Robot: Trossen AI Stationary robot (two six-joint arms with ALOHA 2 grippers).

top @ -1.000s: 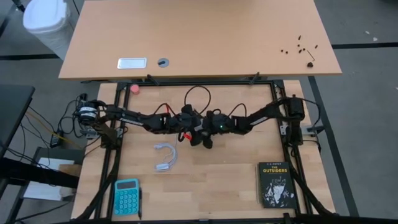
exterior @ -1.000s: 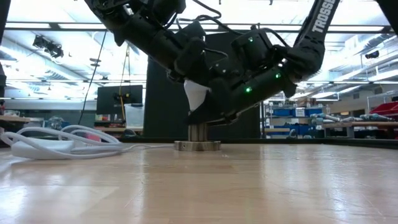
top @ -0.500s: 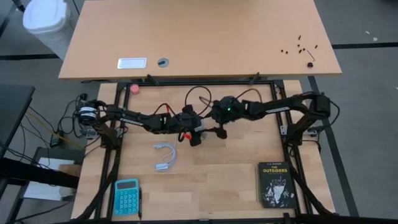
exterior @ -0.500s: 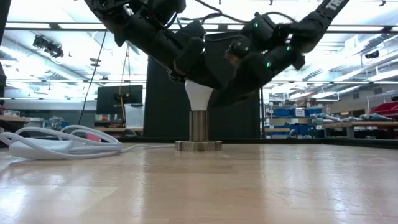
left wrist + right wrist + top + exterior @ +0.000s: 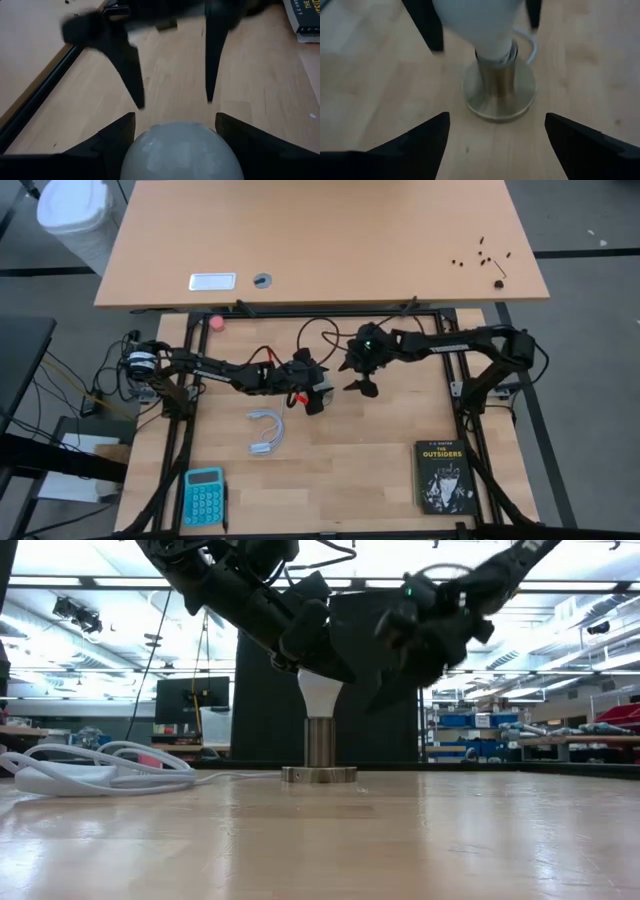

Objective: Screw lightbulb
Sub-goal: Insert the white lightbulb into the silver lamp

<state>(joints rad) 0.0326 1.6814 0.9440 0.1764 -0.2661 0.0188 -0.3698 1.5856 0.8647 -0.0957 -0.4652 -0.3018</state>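
at mid-bench the bulb stands upright in the socket, globe up. my left end effector sits around the globe, fingers part open, one on each side. my right end effector hangs nearby, spread wide and empty. i judge the bulb light, smooth and breakable: grip the globe's widest part, gently.

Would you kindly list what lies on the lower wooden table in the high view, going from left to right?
Teal calculator → white cord → lightbulb, held by the left end effector → open right end effector → black book.
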